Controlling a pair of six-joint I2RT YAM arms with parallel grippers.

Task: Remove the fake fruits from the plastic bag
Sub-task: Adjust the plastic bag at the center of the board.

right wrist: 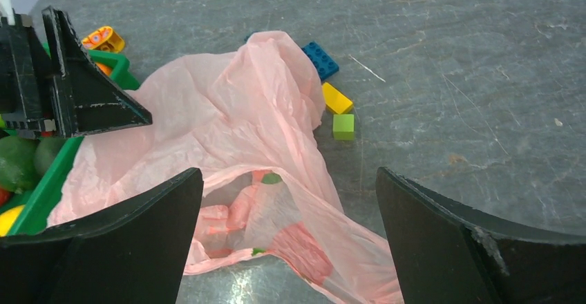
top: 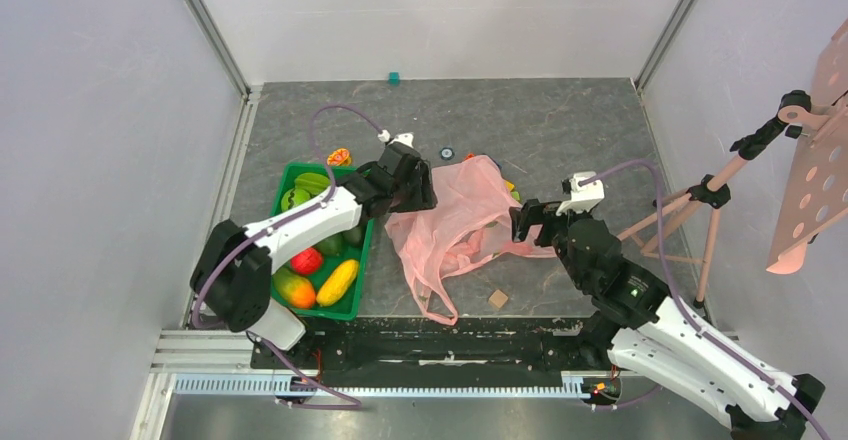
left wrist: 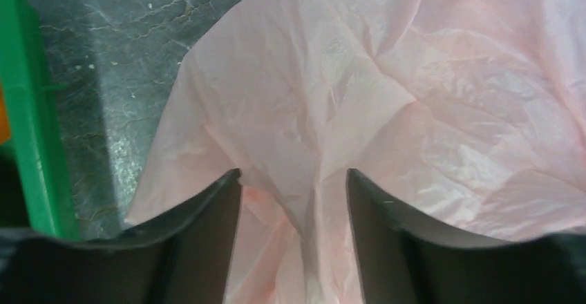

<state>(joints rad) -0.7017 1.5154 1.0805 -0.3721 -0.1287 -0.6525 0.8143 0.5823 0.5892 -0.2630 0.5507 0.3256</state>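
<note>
1. Plastic bag (top: 455, 210): pink, crumpled, laid flat on the table between the two arms, loop handles (top: 432, 298) trailing toward the near edge.
2. Left gripper (left wrist: 292, 179): placed at the bag's far-left edge, just beside the green tray (left wrist: 31, 131). Its fingers are seen part-way apart with a ridge of film between them; whether the film is actually clamped cannot be told.
3. Right gripper (right wrist: 287, 173): fingers spread wide, nothing held, hung over the bag's mouth.
4. Fake fruits: a mango-like fruit (top: 293, 288) and a red fruit (top: 307, 260) are lodged in the tray, outside the bag. A reddish shape (right wrist: 304, 245) is made out through the film near the mouth; it may be a fruit, but the view is too veiled to be sure.
5. Risk, slippage: the thin film could be pulled out of the left fingers if it is lifted while only loosely caught, and the mouth would then collapse.
6. Risk, false grasp: film could be gathered with, or instead of, the contents if the right fingers are closed through a fold.
7. Risk, drag: the whole bag could be hauled along by a reach from the right, since little weight is judged to be in it.
8. Risk, clutter: the toy bricks (right wrist: 336, 98) lying beside the bag could be swept or mistaken for contents.
</note>
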